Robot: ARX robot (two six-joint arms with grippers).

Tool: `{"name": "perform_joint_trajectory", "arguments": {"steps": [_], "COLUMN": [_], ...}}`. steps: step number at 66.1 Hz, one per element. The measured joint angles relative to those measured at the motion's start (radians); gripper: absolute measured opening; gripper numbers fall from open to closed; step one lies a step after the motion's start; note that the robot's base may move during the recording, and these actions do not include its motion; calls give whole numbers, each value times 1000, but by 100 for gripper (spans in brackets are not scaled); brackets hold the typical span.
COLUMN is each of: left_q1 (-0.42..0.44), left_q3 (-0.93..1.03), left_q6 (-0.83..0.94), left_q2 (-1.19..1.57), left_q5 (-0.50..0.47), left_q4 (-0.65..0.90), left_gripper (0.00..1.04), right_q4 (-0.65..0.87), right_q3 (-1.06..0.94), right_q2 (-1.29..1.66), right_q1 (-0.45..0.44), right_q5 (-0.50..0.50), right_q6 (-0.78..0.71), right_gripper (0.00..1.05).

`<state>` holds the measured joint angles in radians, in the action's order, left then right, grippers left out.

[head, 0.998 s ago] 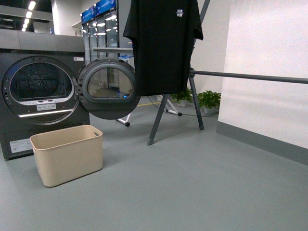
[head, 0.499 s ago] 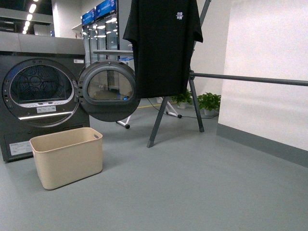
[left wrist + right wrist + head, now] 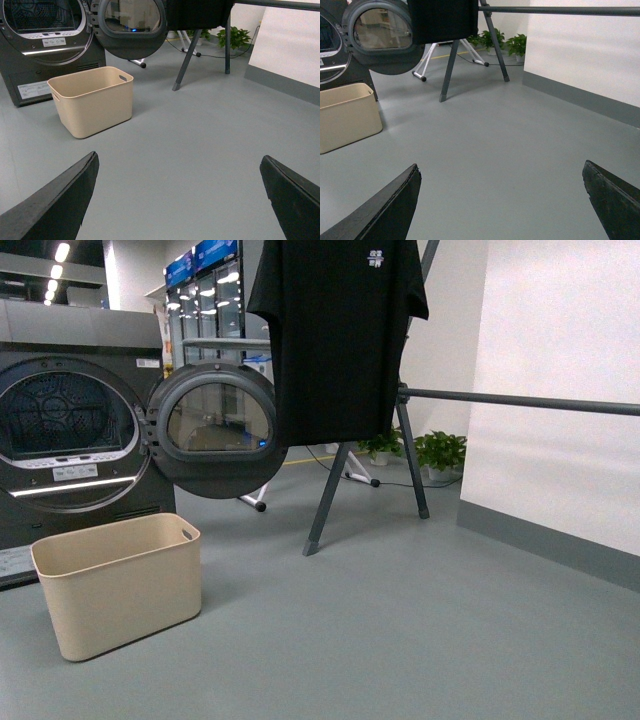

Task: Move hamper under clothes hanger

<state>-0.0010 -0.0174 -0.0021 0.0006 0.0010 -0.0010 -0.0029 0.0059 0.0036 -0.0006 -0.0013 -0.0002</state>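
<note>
Hamper (image 3: 118,585) sits well off to one side of the clothes hanger (image 3: 520,400), not under it, so basically nothing's done yet. Left gripper (image 3: 178,156) and right gripper (image 3: 501,164) both gape wide, empty.

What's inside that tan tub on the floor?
In the left wrist view the hamper shows only its bare beige inner walls, and nothing sticks up above the rim. Its bottom is hidden behind the near wall, so something small could lie there unseen.
</note>
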Motion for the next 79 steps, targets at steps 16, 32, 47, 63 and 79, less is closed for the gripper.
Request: {"name": "perform_joint_trajectory", "arguments": {"steps": [16,32,47,63,79], "left_q1": [0,0,0,0,0], "left_q3": [0,0,0,0,0], "left_q6": [0,0,0,0,0], "left_q2": [2,1,0,2,0], "left_q5": [0,-1,-1,-4,0], "left_q4": [0,0,0,0,-1], "left_gripper": [98,98,98,98,98], "right_q4": [0,0,1,1,0], "right_q3": [0,0,0,0,0], "right_q2": [0,0,0,0,0], "right_q1": [0,0,0,1,1], "right_q5": [1,0,-1,-3,0], "right_q6": [0,0,0,0,0], "right_gripper": [97,97,97,97,97]}}
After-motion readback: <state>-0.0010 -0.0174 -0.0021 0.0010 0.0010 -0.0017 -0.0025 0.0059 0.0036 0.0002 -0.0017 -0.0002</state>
